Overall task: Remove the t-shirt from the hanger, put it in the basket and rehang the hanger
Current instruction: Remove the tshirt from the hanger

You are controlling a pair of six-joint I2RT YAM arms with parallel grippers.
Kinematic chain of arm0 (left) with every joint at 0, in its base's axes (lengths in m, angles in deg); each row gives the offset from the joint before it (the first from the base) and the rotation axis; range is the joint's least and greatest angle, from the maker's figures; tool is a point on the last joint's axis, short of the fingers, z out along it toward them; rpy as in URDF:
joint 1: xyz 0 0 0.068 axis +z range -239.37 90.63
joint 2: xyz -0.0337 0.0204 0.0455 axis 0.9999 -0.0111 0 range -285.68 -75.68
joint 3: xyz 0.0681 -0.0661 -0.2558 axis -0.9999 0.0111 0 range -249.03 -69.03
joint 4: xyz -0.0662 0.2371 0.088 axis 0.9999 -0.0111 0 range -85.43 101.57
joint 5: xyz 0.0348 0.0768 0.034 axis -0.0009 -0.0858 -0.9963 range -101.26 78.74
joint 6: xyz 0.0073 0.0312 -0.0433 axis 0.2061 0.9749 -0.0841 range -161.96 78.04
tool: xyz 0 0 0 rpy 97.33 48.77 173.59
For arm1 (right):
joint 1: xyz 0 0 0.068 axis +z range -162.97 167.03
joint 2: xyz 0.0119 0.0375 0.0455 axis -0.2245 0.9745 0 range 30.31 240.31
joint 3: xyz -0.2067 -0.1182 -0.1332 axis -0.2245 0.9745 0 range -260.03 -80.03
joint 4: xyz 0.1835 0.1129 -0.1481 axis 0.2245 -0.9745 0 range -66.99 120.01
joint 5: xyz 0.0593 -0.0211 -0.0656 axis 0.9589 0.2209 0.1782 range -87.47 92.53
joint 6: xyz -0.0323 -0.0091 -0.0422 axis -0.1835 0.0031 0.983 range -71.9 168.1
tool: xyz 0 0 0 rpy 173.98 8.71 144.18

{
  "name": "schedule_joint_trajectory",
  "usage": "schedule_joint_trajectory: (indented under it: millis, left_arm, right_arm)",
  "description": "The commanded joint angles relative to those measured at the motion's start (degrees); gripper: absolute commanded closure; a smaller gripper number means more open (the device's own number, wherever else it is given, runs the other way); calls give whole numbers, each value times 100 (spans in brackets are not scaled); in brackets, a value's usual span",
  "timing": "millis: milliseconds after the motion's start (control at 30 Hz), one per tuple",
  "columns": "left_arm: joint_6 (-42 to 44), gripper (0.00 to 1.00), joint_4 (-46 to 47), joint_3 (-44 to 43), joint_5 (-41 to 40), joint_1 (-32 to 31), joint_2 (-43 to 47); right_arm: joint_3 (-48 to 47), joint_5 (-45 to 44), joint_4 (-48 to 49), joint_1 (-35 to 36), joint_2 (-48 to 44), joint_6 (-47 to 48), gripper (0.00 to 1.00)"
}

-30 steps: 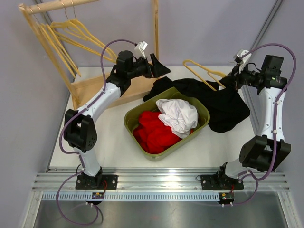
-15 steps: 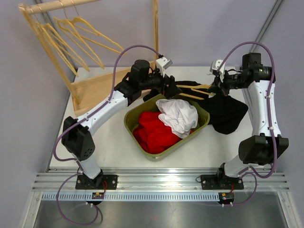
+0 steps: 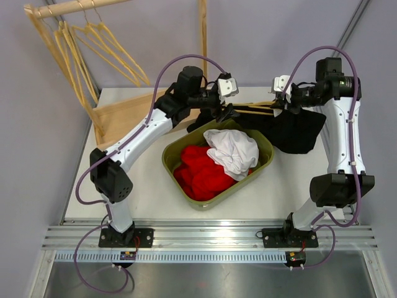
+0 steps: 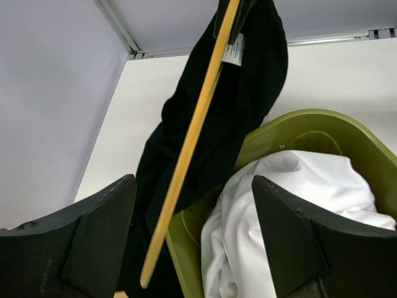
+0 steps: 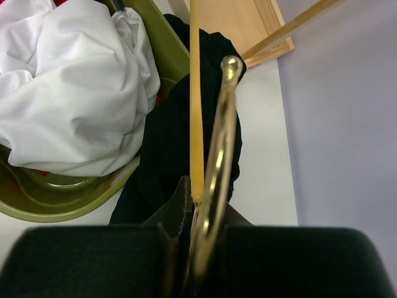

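A black t-shirt (image 3: 291, 130) hangs on a wooden hanger (image 3: 254, 110) with a gold hook. My right gripper (image 3: 284, 107) is shut on the hanger at its neck and holds it up above the table's back right. In the right wrist view the gripper (image 5: 198, 202) pinches the neck, with the hook (image 5: 218, 149) and the bar (image 5: 195, 93) running away from it over the shirt (image 5: 161, 155). My left gripper (image 3: 226, 115) is open at the hanger's free end. In the left wrist view the bar (image 4: 189, 155) and the shirt (image 4: 242, 99) lie between its spread fingers (image 4: 99, 236), not touching them.
An olive green bin (image 3: 260, 158) in the middle of the table holds a white garment (image 3: 232, 149) and red cloth (image 3: 201, 171). It stands just below the hanger. A wooden rack (image 3: 124, 115) with several empty hangers (image 3: 93, 40) stands at the back left.
My right gripper has moved the hanger and shirt sideways, toward the middle of the table. My left gripper has moved right and up to the hanger's free end, jaws open around the bar.
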Motion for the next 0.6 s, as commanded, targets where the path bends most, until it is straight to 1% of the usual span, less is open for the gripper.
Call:
schedule_joint_trajectory:
  millis: [0, 33, 100, 133, 200, 233, 267, 300, 333, 367, 433, 567]
  left_arm:
    - [371, 25, -173, -622, 265, -43, -428]
    - [379, 35, -225, -797, 265, -52, -498]
    - [406, 46, -252, -912, 221, -78, -666]
    - [432, 53, -243, -930, 221, -87, -692]
    - [502, 55, -252, -930, 238, -104, -745]
    - [520, 58, -278, -922, 247, -104, -754]
    - [529, 67, -287, -887, 238, -113, -745]
    - [555, 70, -278, -860, 238, -122, -745]
    - [564, 75, -278, -834, 212, -122, -736]
    - [582, 90, -278, -764, 177, -131, -728]
    - [599, 100, -200, -685, 89, -139, -649]
    - [599, 100, -67, -482, 54, -140, -517]
  right_arm:
    - [-137, 101, -1589, 120, -113, 452, 100]
    - [-128, 118, -1589, 128, -122, 452, 100]
    - [-136, 162, -1598, 120, -131, 426, 100]
    - [-163, 180, -1589, 120, -122, 408, 100]
    - [-207, 232, -1545, 120, -79, 286, 100]
    - [-259, 250, -1528, 120, -61, 250, 100]
    - [-286, 268, -1510, 120, -35, 146, 100]
    - [-303, 320, -1467, 120, 0, 92, 100]
    - [-312, 347, -1466, 120, 18, 74, 100]
    - [-312, 373, -1475, 120, 27, 57, 100]
    - [-286, 487, -1484, 120, 53, 39, 100]
    - [-303, 540, -1440, 120, 71, -83, 100]
